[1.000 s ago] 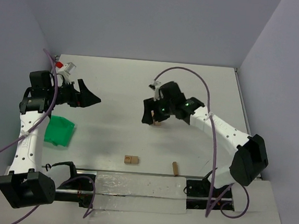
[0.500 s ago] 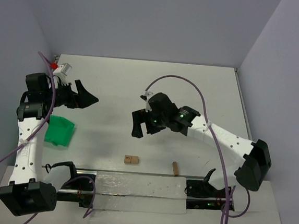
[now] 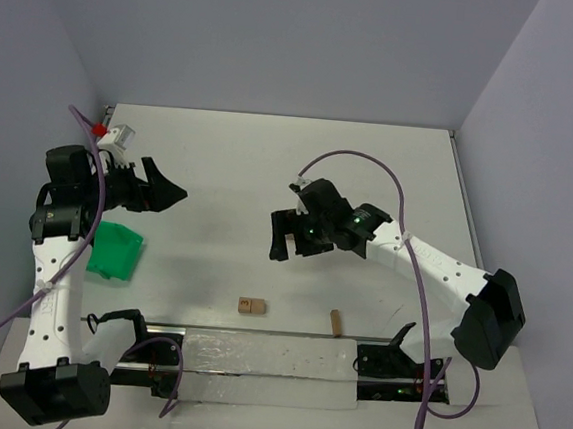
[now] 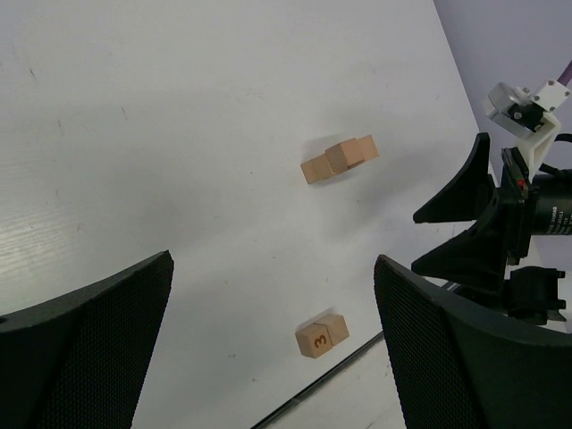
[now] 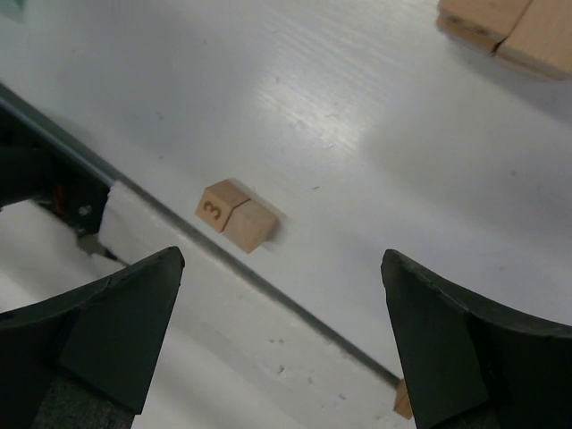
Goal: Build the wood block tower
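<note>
Ahead of the right gripper (image 5: 281,259), two tan wood blocks (image 5: 237,214) lie touching, one marked 3. Jaws wide apart, holding nothing

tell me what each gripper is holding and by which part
Nothing is held: the left gripper and right gripper both stand open and empty.

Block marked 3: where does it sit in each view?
Top external: block 3 is low centre, just above the table-edge seam.
Left wrist: bottom centre, with the seam just below it.
Right wrist: left of centre, with the seam close beside it.
Shared landmark: the seam.
</note>
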